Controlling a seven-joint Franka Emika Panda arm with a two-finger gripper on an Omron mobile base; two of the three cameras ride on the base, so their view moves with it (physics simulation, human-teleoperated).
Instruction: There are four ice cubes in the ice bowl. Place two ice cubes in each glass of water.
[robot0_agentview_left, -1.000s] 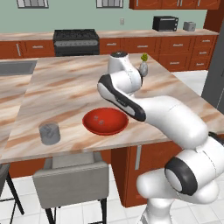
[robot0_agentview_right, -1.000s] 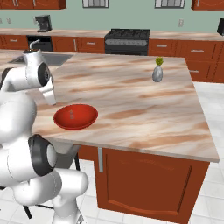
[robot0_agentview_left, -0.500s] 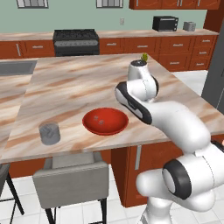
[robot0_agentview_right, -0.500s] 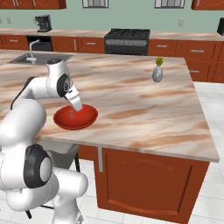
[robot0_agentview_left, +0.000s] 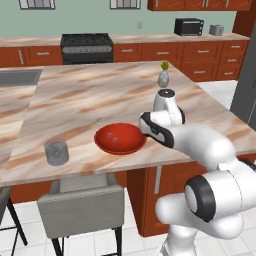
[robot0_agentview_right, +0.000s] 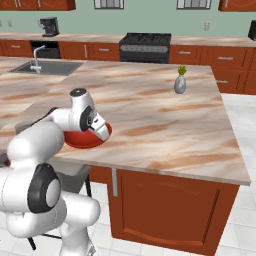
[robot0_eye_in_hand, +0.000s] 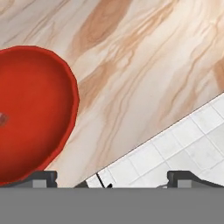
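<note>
The glossy red ice bowl (robot0_agentview_left: 120, 145) sits near the island's front edge, with two pale ice cubes (robot0_agentview_left: 114, 137) showing inside it. One grey glass of water (robot0_agentview_left: 56, 152) stands to the bowl's left. My gripper (robot0_agentview_left: 153, 132) hangs low over the bowl's right rim, pointing down. In the hand view the ice bowl (robot0_eye_in_hand: 35, 105) lies to the left. The gripper (robot0_eye_in_hand: 113, 177) there is open, its fingertips (robot0_eye_in_hand: 43, 177) set wide apart with nothing between them, above bare counter and the counter's front edge. In the right base view my hand covers part of the ice bowl (robot0_agentview_right: 75, 141).
A small grey vase with a green sprig (robot0_agentview_left: 164, 77) stands at the island's far right. A grey stool (robot0_agentview_left: 82, 200) is tucked under the island's front edge, below the glass. The marble top (robot0_agentview_left: 90, 100) stretches wide behind the bowl. A sink (robot0_agentview_right: 42, 67) lies at the far left.
My arm has swung right and come down from high above the counter to just over the bowl's right rim. The gripper stayed open; bowl and glass did not move.
</note>
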